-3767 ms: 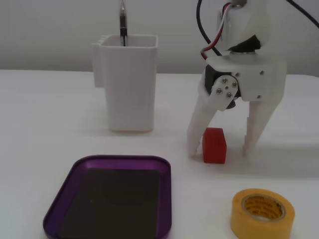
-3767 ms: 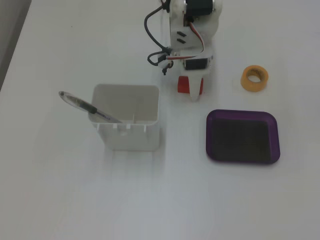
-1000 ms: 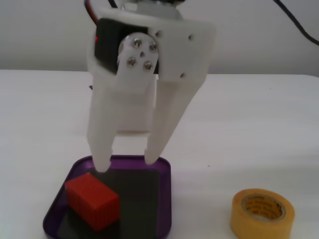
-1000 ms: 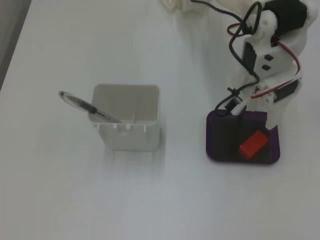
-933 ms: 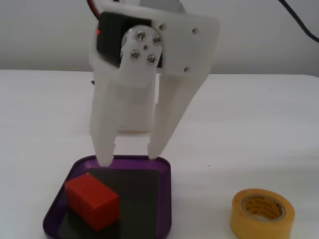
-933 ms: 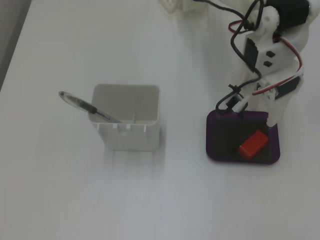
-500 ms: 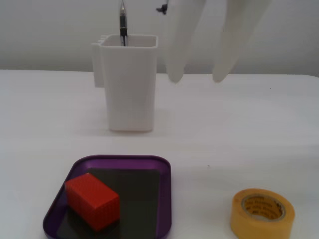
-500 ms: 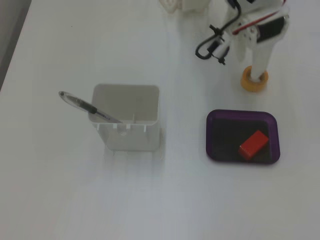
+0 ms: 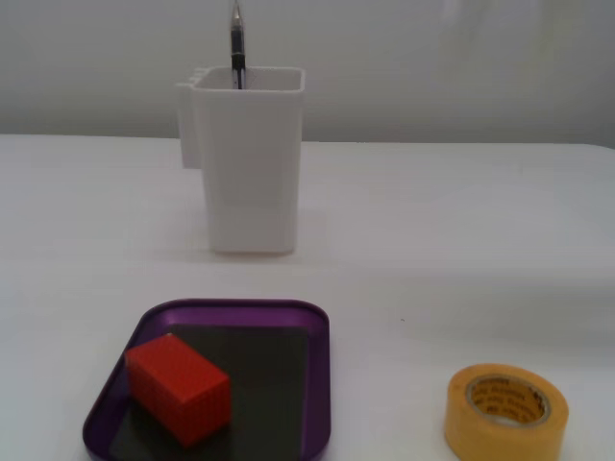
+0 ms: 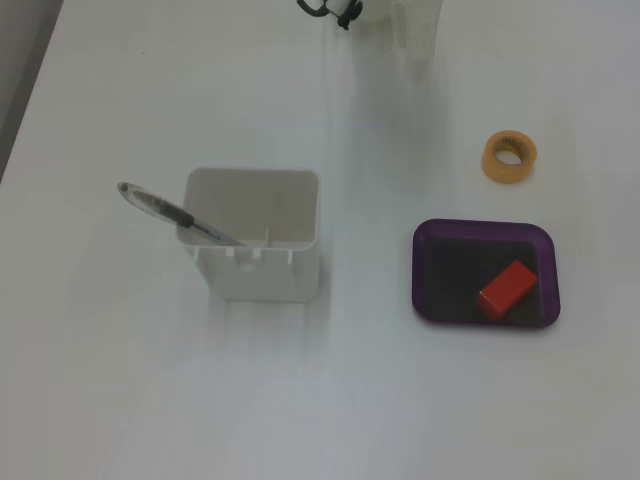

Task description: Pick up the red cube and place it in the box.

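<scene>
The red cube [image 9: 178,386] lies inside the box [image 9: 322,384], a shallow purple tray with a dark bottom, at the tray's left side in a fixed view. In the view from above, the red cube [image 10: 507,288] rests at an angle in the lower right part of the box [image 10: 425,275]. Nothing touches the cube. I cannot tell whether the gripper fingers show in the view from above. A pale, blurred shape [image 10: 400,22] and a dark cable [image 10: 325,8] sit at the top edge of the view from above; I cannot tell what part they are.
A tall white plastic container [image 9: 252,158] with a pen [image 9: 237,43] in it stands behind the box; from above the container [image 10: 258,270] is left of the box. A yellow tape roll [image 9: 506,411] lies to the right, also seen from above [image 10: 510,157].
</scene>
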Tool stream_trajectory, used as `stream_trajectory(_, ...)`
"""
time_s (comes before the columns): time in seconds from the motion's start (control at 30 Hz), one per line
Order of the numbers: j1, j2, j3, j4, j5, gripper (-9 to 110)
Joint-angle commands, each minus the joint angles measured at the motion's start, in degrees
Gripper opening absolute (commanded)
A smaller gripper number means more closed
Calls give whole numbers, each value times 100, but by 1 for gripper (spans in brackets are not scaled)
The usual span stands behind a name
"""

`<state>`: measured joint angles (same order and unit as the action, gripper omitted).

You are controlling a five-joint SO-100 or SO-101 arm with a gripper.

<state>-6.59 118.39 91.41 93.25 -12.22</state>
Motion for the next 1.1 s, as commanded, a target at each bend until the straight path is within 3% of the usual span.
stream_trajectory(0.0,70,976,791,-308,457,15)
stream_trajectory(0.3,79,3006,3305,-1151,1670,15)
stream_trajectory(0.7,88,5300,5660,-2065,1652,16)
stream_trajectory(1.07,132,5730,6803,-2399,1635,15)
